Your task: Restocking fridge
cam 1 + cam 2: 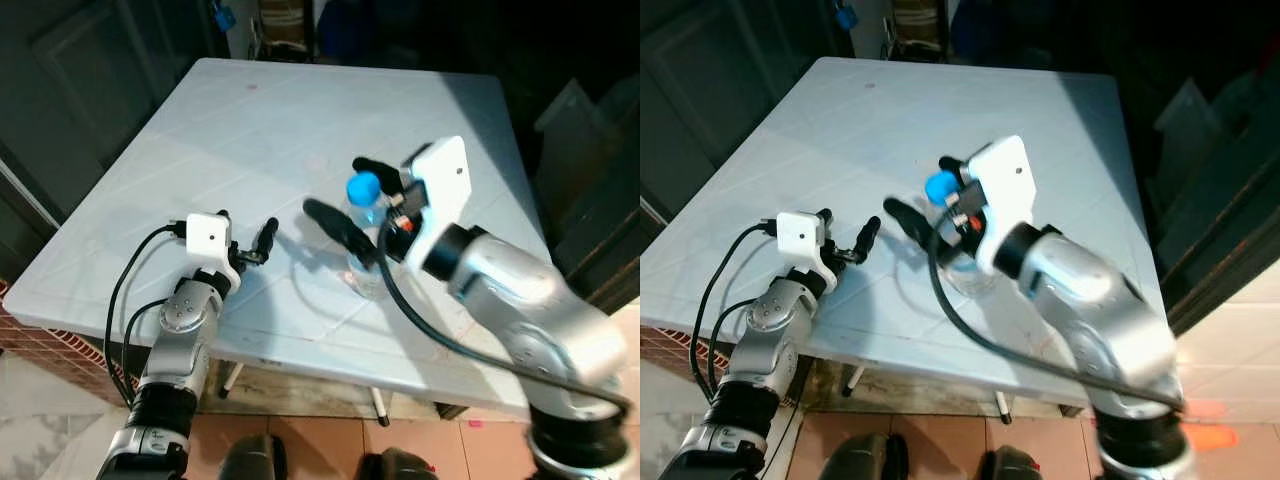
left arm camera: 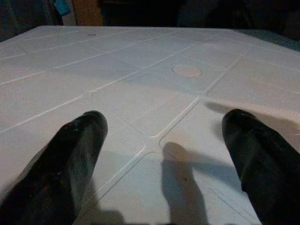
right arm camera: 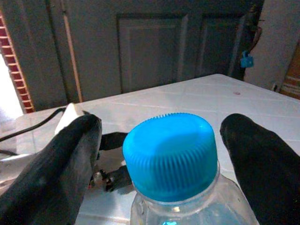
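1. Bottle (image 1: 366, 240) stands upright mid-surface (image 1: 250, 130), blue cap (image 3: 171, 154) up.
2. Right gripper (image 1: 352, 200) brackets it, fingers (image 3: 61, 164) apart, seemingly lining up a grasp.
3. Left gripper (image 1: 250, 240) rests nearby, fingers (image 2: 70, 159) spread, empty.

Silver jointed arms carry white camera housings, looped black cables and long-fingered black tools, left tool (image 1: 248, 240) and right tool (image 1: 345, 203).

table (image 1: 250, 130): white w/ faint grid lines, small pink spot | bottle (image 1: 366, 262): clear plastic, bright blue ribbed cap (image 3: 171, 154) | grippers: black fingers (image 2: 70, 164), white wrist housings, silver arms | door (image 3: 154, 51): dark grey panels | floor (image 1: 300, 430): tan tiles
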{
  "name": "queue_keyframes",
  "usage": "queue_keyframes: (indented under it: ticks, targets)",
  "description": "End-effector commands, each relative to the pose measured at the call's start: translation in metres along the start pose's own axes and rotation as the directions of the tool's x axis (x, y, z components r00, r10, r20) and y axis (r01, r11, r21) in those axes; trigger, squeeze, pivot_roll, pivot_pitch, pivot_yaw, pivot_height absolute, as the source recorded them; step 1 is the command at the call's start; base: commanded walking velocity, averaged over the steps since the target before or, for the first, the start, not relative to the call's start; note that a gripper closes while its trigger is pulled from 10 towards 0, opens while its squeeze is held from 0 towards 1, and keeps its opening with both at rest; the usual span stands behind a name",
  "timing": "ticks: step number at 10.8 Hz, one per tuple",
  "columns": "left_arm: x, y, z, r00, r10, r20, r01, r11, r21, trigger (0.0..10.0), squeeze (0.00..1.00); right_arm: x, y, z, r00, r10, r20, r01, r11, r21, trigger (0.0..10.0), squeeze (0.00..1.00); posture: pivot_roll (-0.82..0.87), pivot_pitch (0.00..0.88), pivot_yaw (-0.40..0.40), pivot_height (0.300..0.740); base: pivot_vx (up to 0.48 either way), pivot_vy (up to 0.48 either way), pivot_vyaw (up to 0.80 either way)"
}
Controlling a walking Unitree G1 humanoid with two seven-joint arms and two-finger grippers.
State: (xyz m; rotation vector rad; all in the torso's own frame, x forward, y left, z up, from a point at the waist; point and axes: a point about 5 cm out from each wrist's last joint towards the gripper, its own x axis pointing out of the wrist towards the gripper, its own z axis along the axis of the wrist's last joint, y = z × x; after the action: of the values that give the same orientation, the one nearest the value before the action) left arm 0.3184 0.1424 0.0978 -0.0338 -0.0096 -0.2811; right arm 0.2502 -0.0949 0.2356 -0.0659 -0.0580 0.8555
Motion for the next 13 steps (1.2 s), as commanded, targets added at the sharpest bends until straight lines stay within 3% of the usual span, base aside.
queue_keyframes:
  ticks: [1, 4, 8, 10, 13]
  targets:
    - [0.002, 0.003, 0.003, 1.000, 0.011, 0.008, -0.011, 1.000, 0.011, 10.0, 0.00, -0.007, 0.001, -0.001, 1.000, 0.018, -0.016, -0.018, 1.000, -0.010, 10.0, 1.00, -0.05, 0.012, 0.048, 0.740, 0.000, 0.000, 0.00]
    - [0.009, -0.002, 0.004, 1.000, -0.007, 0.014, 0.007, 1.000, 0.003, 10.0, 0.00, -0.020, -0.003, -0.006, 0.999, 0.007, -0.041, -0.010, 0.997, -0.078, 10.0, 1.00, -0.07, 0.000, 0.061, 0.740, 0.000, 0.000, 0.00]
    - [0.017, -0.007, 0.007, 0.999, -0.018, 0.029, 0.018, 1.000, -0.005, 10.0, 0.00, -0.030, -0.017, -0.003, 0.974, -0.189, 0.123, 0.207, 0.966, -0.154, 10.0, 1.00, -0.08, 0.000, 0.068, 0.740, 0.000, 0.000, 0.00]
    - [0.020, -0.010, 0.009, 0.999, -0.010, 0.036, 0.011, 1.000, -0.012, 10.0, 0.00, -0.038, -0.020, -0.021, 0.949, -0.288, 0.130, 0.305, 0.942, -0.139, 10.0, 1.00, -0.09, 0.000, 0.072, 0.740, 0.000, 0.000, 0.00]
    - [0.022, -0.012, 0.008, 0.999, -0.030, 0.030, 0.030, 1.000, -0.010, 10.0, 0.00, -0.037, -0.009, -0.033, 0.946, -0.295, 0.139, 0.311, 0.944, -0.114, 10.0, 1.00, -0.09, 0.000, 0.083, 0.740, 0.000, 0.000, 0.00]
